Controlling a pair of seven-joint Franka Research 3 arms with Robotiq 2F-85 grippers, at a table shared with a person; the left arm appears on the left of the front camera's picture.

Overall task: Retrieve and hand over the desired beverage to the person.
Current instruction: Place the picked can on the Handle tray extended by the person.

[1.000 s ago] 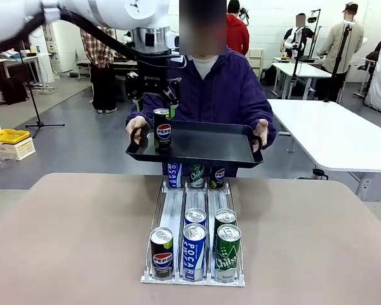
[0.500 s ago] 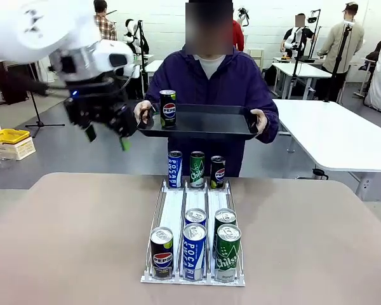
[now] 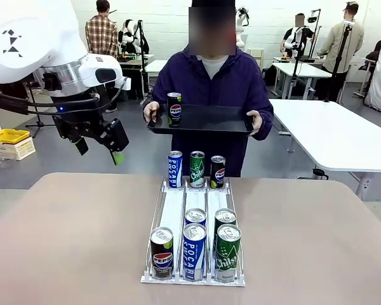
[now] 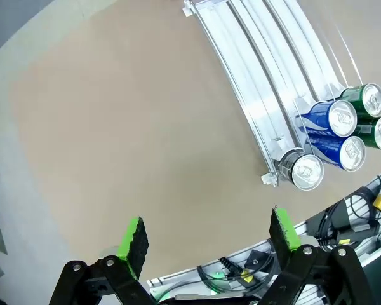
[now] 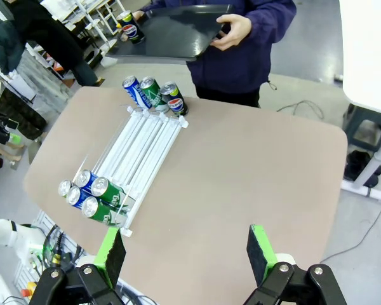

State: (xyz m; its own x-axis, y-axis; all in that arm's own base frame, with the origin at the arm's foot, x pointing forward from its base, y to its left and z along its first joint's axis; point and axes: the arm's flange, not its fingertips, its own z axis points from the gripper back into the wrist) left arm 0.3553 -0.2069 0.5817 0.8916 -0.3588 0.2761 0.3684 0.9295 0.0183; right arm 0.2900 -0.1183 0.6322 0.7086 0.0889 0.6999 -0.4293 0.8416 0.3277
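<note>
Since a second ago our left gripper (image 3: 100, 152) has swung off the tray (image 3: 216, 119) toward the left of the front view. The person (image 3: 209, 82) has lifted the tray higher and drawn it in to the chest. We judge the handover as good as done and the step in hand to be the retreat.

The brown table (image 3: 70, 235) fills the lower half of the front view. Behind its far edge, at upper centre, the person holds the black tray level in both hands. Our left gripper hangs left of centre, well apart from the tray, its fingers spread with nothing between them. Our right gripper (image 5: 187, 241), at the bottom of its wrist view, is likewise spread and empty, high over the table. The white rack (image 3: 173, 210) sits at lower centre with cans (image 3: 195, 244) at both ends. The chosen Pepsi can (image 3: 174, 108) stands upright on the tray's left end.

To finish well, we should hold the left gripper high and spread. We should carry it further left, away from the person's hand (image 3: 151, 113) on the tray's rim, without dipping toward the far row of cans.
</note>
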